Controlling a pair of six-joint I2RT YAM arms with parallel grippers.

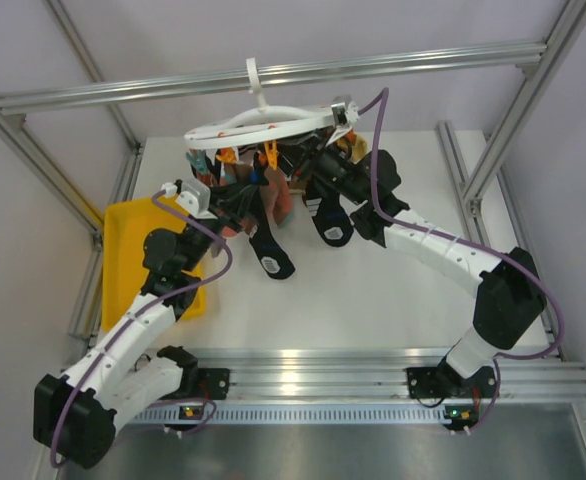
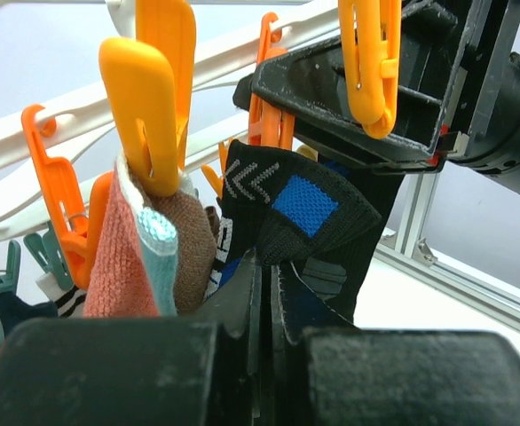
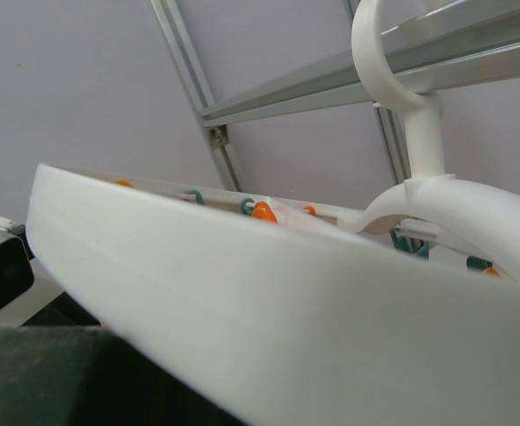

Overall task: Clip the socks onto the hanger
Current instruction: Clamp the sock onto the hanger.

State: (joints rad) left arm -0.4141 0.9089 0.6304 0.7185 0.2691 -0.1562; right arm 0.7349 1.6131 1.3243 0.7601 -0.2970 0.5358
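The left hand [image 2: 264, 355] is pressed together, pinching the dark sock [image 2: 304, 209] next to a brown sock [image 2: 193, 248] in an orange clip [image 2: 149, 115]. The right hand [image 2: 282, 98] grips an orange clip under the white ring [image 3: 242, 302]. Only the top view shows the whole hanger [image 1: 263, 120] above the surface [image 1: 373, 290].

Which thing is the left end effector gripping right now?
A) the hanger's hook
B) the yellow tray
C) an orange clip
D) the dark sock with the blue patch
D: the left wrist view shows the left end effector closed on the dark sock, whose fabric runs down between its fingers.
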